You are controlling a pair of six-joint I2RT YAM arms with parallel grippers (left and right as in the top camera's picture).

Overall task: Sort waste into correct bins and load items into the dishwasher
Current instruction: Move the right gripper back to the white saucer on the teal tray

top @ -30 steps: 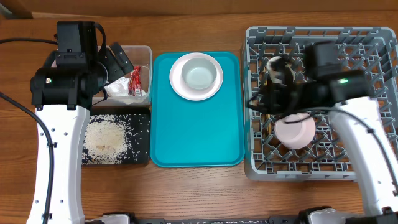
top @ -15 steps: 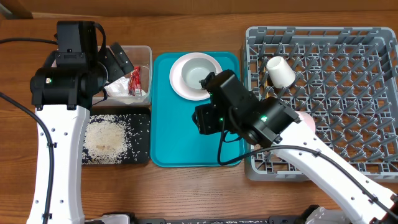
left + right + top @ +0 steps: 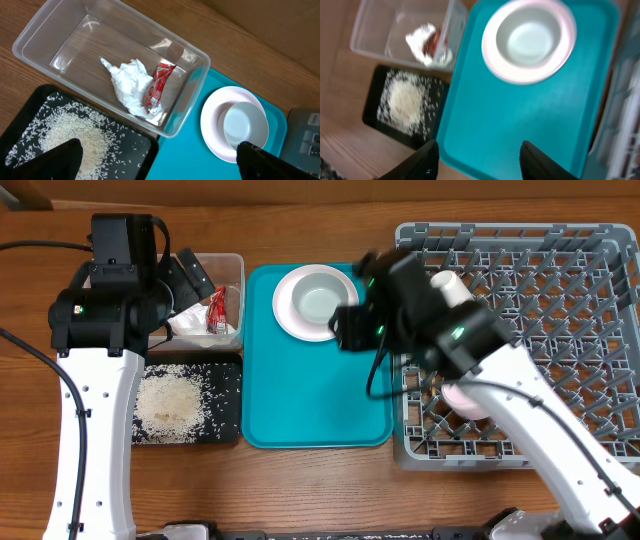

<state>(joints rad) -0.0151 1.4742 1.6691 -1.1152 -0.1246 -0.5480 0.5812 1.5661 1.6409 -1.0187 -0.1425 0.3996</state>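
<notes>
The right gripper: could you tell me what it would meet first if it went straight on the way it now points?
The right gripper would likely meet the bare teal tray first, short of the plate holding the grey bowl; depth is unclear.

Under the right arm point(image 3: 520, 395) — the pink bowl point(image 3: 458, 398), mostly hidden.

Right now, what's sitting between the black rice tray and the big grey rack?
The teal serving tray, bare along that stretch; the overhead view shows it.
</notes>
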